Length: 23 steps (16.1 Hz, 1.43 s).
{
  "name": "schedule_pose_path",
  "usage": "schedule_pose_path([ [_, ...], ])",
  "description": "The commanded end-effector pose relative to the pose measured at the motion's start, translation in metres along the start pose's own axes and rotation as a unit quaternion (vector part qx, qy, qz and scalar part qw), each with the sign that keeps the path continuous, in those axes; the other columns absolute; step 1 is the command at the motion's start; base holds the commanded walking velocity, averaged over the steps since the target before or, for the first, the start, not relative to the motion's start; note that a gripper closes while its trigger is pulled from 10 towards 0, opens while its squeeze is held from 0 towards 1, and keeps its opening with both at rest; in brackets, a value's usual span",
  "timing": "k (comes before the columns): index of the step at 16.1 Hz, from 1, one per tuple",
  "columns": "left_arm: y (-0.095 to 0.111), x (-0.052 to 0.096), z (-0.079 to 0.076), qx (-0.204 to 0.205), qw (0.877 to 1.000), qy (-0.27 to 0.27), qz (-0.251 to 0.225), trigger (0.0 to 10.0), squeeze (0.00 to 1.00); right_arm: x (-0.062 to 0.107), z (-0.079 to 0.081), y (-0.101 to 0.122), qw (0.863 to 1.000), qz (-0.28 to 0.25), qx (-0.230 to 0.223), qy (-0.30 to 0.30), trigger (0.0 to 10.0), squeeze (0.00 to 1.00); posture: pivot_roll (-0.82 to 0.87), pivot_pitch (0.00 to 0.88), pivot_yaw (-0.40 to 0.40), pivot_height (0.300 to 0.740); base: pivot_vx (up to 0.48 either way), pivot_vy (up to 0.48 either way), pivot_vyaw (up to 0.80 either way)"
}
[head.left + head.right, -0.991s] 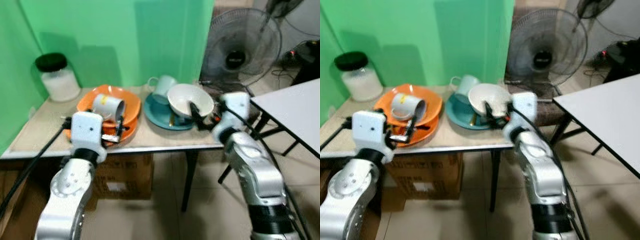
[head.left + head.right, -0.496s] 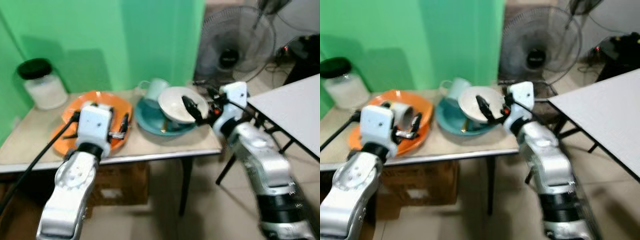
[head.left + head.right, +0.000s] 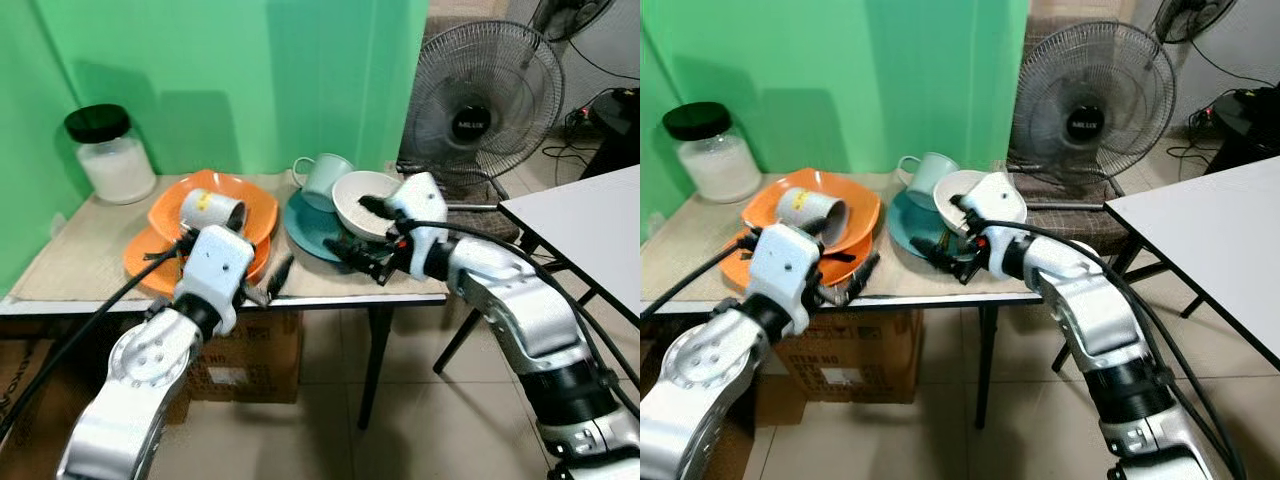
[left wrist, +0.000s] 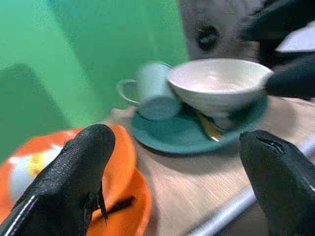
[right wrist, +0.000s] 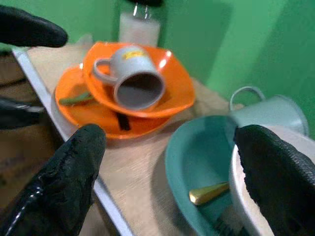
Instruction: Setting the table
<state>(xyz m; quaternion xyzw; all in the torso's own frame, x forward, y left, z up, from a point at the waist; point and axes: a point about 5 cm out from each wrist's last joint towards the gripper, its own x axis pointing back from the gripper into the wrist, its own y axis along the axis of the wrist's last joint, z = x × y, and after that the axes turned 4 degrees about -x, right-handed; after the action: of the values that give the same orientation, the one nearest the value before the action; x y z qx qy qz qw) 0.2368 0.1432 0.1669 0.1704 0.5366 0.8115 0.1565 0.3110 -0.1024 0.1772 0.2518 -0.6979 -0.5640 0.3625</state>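
Both grippers spread wide, holding nothing: right gripper (image 3: 358, 232) beside the white bowl (image 3: 362, 200), left gripper (image 3: 268, 285) at the desk (image 3: 80, 262) edge.

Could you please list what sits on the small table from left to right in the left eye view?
Jar → orange dishes → grey mug → green cup → white bowl.

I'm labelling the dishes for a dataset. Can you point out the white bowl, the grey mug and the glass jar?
white bowl (image 4: 216, 83), left wrist view, on its inner wall.
grey mug (image 5: 134, 74), right wrist view, on its side above the opening.
glass jar (image 3: 117, 165), left eye view, on its glass body.
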Motion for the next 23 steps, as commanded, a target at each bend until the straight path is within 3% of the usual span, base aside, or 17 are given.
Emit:
schedule_pose_path([
  [1, 0.001, 0.001, -0.003, -0.002, 1.000, -0.022, 0.002, 10.0, 0.00, -0.006, -0.002, -0.001, 0.999, 0.031, 0.022, 0.002, 10.0, 1.00, -0.05, 0.000, 0.004, 0.740, 0.000, 0.000, 0.00],
  [2, 0.001, 0.001, -0.003, -0.002, 1.000, -0.023, 0.002, 10.0, 0.00, -0.008, -0.002, -0.002, 0.999, 0.036, 0.025, 0.002, 10.0, 1.00, -0.05, 0.000, 0.004, 0.740, 0.000, 0.000, 0.00],
  [3, 0.001, 0.002, -0.004, -0.002, 0.999, -0.033, 0.005, 10.0, 0.00, -0.019, -0.004, -0.008, 0.997, 0.065, 0.027, -0.019, 10.0, 0.00, -0.05, 0.000, 0.001, 0.740, 0.000, 0.000, 0.00],
  [7, 0.000, 0.005, -0.006, -0.003, 0.999, -0.045, 0.010, 10.0, 0.00, -0.034, -0.011, -0.009, 0.995, 0.076, 0.023, -0.061, 10.0, 0.00, -0.05, 0.000, 0.000, 0.740, 0.000, 0.000, 0.00],
  [9, 0.000, 0.006, -0.009, -0.005, 0.998, -0.056, 0.013, 10.0, 0.00, -0.042, -0.018, -0.015, 0.989, 0.103, 0.056, -0.094, 10.0, 0.00, -0.05, 0.000, -0.003, 0.740, 0.000, 0.000, 0.00],
  [11, 0.000, 0.005, -0.011, -0.005, 0.998, -0.058, 0.013, 10.0, 0.00, -0.046, -0.023, -0.014, 0.986, 0.100, 0.061, -0.121, 10.0, 0.00, -0.05, 0.000, -0.007, 0.740, 0.000, 0.000, 0.00],
  [12, 0.000, 0.005, -0.012, -0.007, 0.998, -0.060, 0.014, 10.0, 0.00, -0.048, -0.026, -0.012, 0.984, 0.094, 0.064, -0.137, 8.5, 0.00, -0.04, 0.000, -0.009, 0.740, 0.000, 0.000, 0.00],
  [14, -0.001, 0.005, -0.014, -0.005, 0.998, -0.065, 0.015, 10.0, 0.00, -0.051, -0.029, -0.011, 0.983, 0.087, 0.067, -0.147, 0.0, 0.00, -0.04, 0.000, -0.012, 0.740, 0.000, 0.000, 0.00],
  [23, 0.000, 0.005, -0.019, -0.002, 0.996, -0.083, 0.014, 10.0, 0.00, -0.056, -0.030, -0.020, 0.982, 0.109, 0.081, -0.132, 0.0, 0.00, -0.04, 0.000, -0.018, 0.740, 0.000, 0.000, 0.00],
])
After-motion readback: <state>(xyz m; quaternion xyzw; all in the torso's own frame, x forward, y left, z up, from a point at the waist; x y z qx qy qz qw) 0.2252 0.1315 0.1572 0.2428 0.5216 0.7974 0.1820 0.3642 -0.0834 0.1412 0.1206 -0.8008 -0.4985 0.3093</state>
